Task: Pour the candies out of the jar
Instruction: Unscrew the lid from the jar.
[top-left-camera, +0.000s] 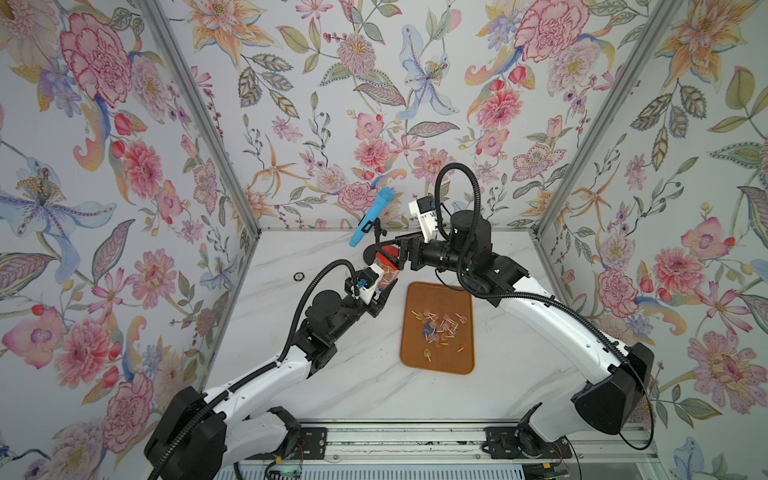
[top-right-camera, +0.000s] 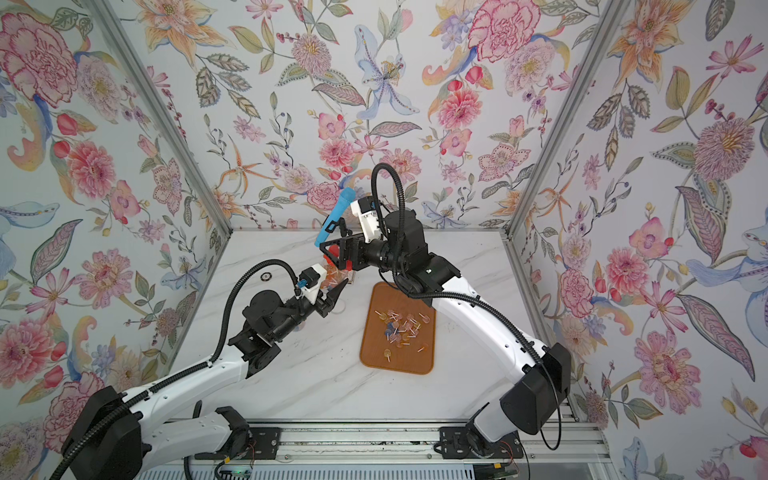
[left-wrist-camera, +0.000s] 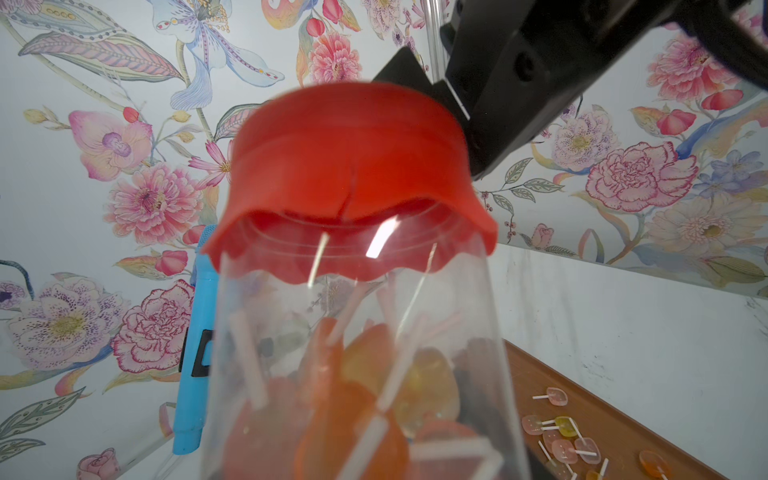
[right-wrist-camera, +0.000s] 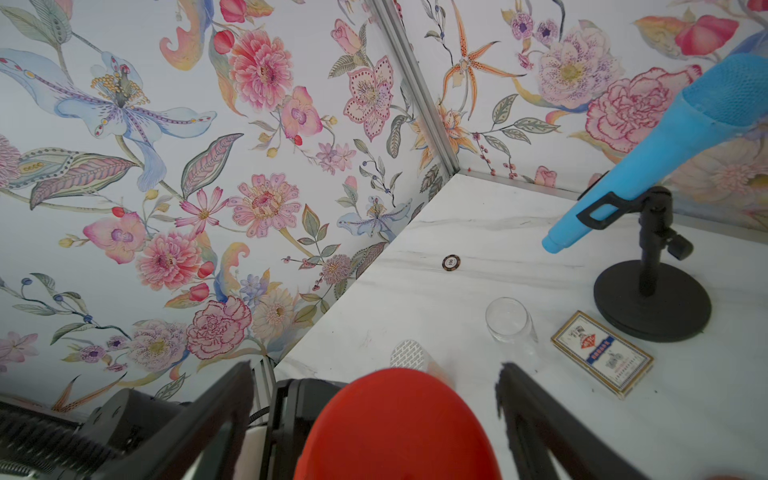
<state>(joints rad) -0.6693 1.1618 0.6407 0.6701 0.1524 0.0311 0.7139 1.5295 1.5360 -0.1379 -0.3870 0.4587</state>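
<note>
The left pincer (top-left-camera: 379, 293) pinches the clear jar (left-wrist-camera: 357, 332), holding it up off the table (top-left-camera: 332, 374) just beyond the far left corner of the brown tray (top-left-camera: 415, 361). The right pincer (right-wrist-camera: 376, 372) stands spread, one finger either side of the red lid (left-wrist-camera: 353, 166) capping the jar. Candies (left-wrist-camera: 345, 395) sit inside the jar; others lie scattered on the tray, mid-table

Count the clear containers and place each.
2. The lidded jar sits in the left end effector; an empty glass is on the table near the card box. Others may be hidden.
</note>
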